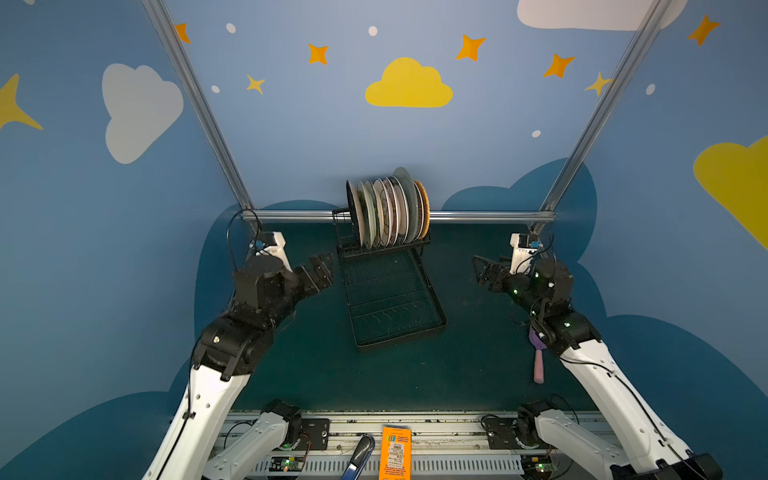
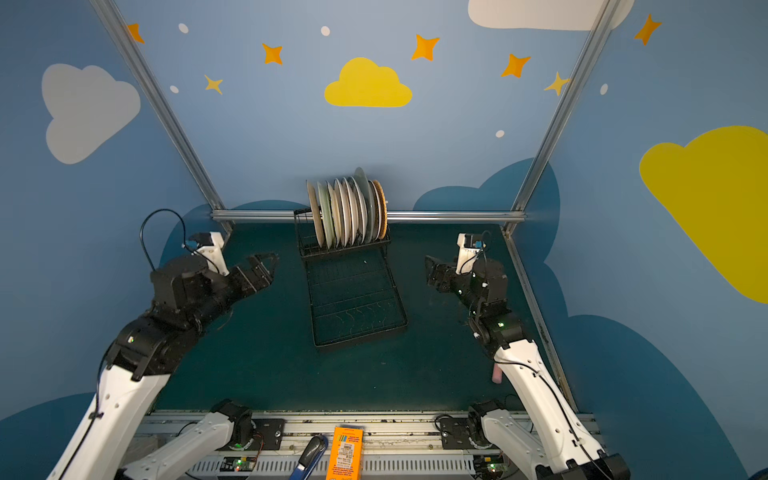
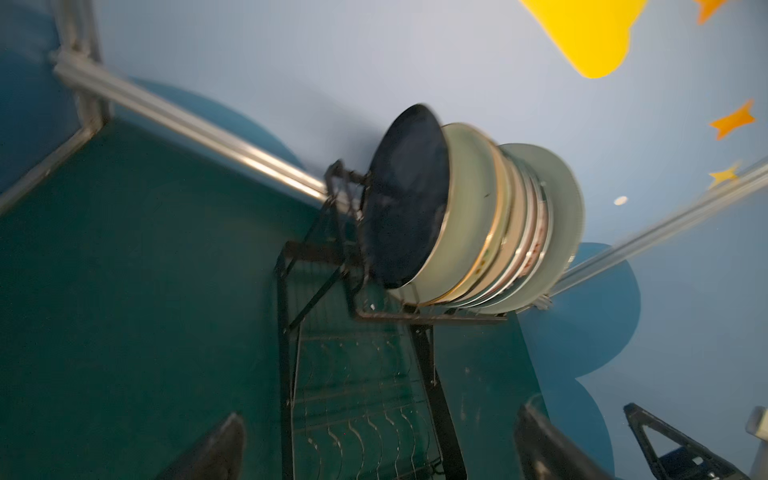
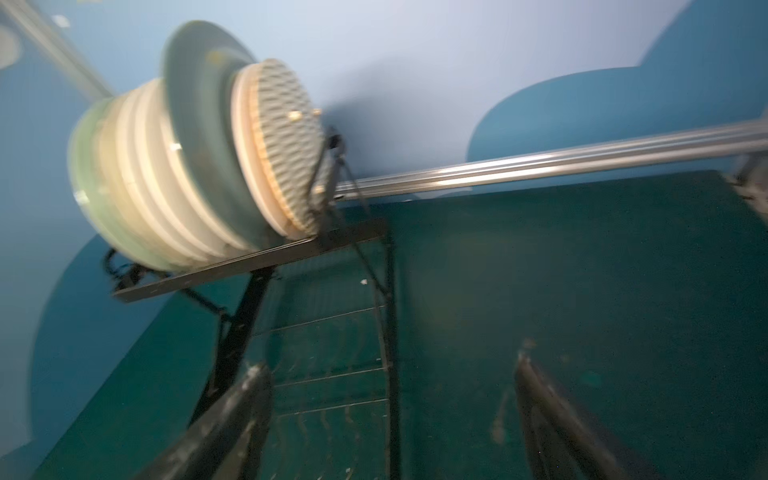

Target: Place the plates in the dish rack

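In the dish rack (image 1: 390, 299), all visible plates (image 1: 386, 212) are standing on edge; loading is looking finished. The left pincer (image 1: 326, 268) and right pincer (image 1: 480, 271) are hanging spread, empty.

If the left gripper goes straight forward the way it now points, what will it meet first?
Most likely the dish rack. The open left gripper aims at its left side, about where the dark navy plate stands. Depth is unclear, so frame or plate could come first.
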